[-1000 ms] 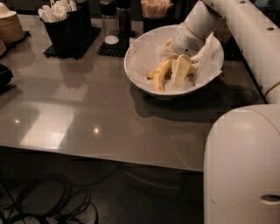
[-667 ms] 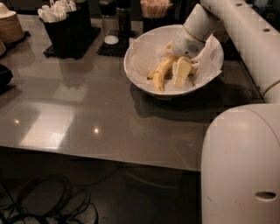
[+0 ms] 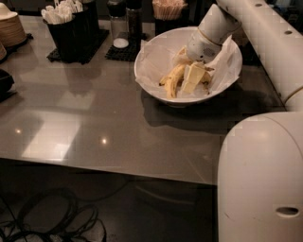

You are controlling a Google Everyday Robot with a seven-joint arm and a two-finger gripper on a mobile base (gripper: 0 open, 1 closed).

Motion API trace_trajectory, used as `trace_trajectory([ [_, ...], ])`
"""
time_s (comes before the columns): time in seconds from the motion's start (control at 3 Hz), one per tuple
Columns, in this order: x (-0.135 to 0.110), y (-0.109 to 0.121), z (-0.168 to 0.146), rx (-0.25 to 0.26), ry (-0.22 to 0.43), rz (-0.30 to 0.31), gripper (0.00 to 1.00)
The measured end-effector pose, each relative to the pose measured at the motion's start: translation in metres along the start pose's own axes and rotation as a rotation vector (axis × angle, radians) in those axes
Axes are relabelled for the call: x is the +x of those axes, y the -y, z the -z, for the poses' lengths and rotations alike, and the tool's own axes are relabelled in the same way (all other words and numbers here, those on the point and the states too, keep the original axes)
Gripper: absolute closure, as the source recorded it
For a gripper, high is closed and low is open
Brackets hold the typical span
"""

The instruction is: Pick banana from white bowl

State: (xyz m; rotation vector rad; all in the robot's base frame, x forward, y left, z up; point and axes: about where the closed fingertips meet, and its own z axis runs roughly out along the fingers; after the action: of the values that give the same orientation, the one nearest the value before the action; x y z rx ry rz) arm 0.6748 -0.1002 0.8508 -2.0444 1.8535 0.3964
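Observation:
The white bowl stands at the back right of the grey table, lined with crumpled white paper. A yellow banana with brown marks lies in the middle of the bowl, curving down toward its front left. My gripper reaches down into the bowl from the upper right and sits right beside the banana, touching or nearly touching its right side. My white arm comes in over the bowl's right rim.
A stack of tan plates is at the far left. A black holder of utensils, shakers and a cup of sticks line the back edge. My white base fills the lower right. Cables lie on the floor.

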Motion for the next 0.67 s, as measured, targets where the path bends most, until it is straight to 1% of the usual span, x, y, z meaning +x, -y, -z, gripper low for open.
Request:
trace_trajectory([
  [0.33,0.0000,0.0000,0.0000,0.000,0.000,0.000,0.25],
  [0.67,0.0000,0.0000,0.0000,0.000,0.000,0.000,0.30],
])
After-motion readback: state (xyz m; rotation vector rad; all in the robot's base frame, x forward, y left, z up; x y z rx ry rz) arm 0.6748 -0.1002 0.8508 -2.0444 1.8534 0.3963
